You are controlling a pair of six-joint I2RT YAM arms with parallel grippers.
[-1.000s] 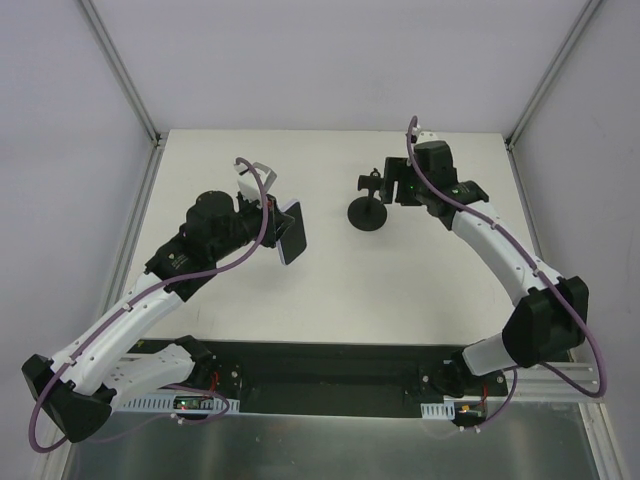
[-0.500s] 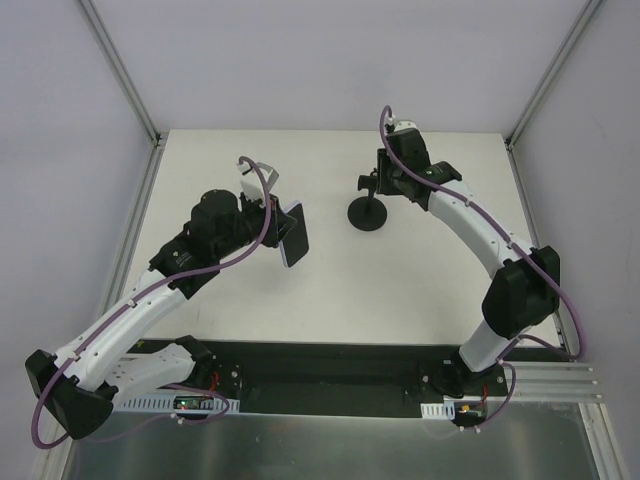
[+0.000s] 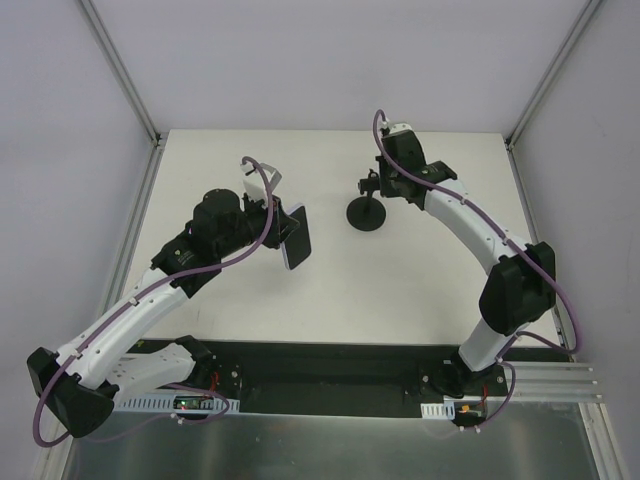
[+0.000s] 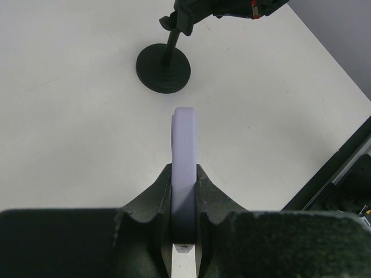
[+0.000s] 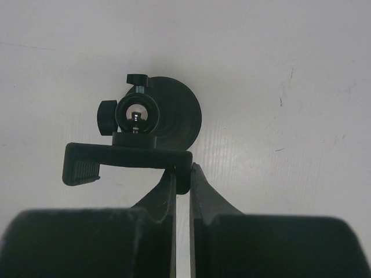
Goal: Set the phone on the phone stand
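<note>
My left gripper (image 3: 278, 225) is shut on the phone (image 3: 295, 237), holding it on edge above the table, left of the table's middle. In the left wrist view the phone's pale lavender rim (image 4: 184, 145) stands up between the fingers (image 4: 157, 188), pointing toward the phone stand (image 4: 163, 68). The phone stand (image 3: 367, 212) stands on its round base at the back centre. My right gripper (image 3: 383, 183) is at its top. In the right wrist view the right gripper (image 5: 183, 169) is shut on the right end of the stand's clamp bar (image 5: 124, 157), above the disc base (image 5: 181, 113).
The white table (image 3: 420, 280) has metal frame posts (image 3: 120, 70) at its back corners and grey walls close behind. A black rail (image 3: 320, 375) with both arm bases runs along the near edge.
My right gripper moved left to the stand's top and shut on the clamp's end. The left arm with the phone shifted slightly right.
</note>
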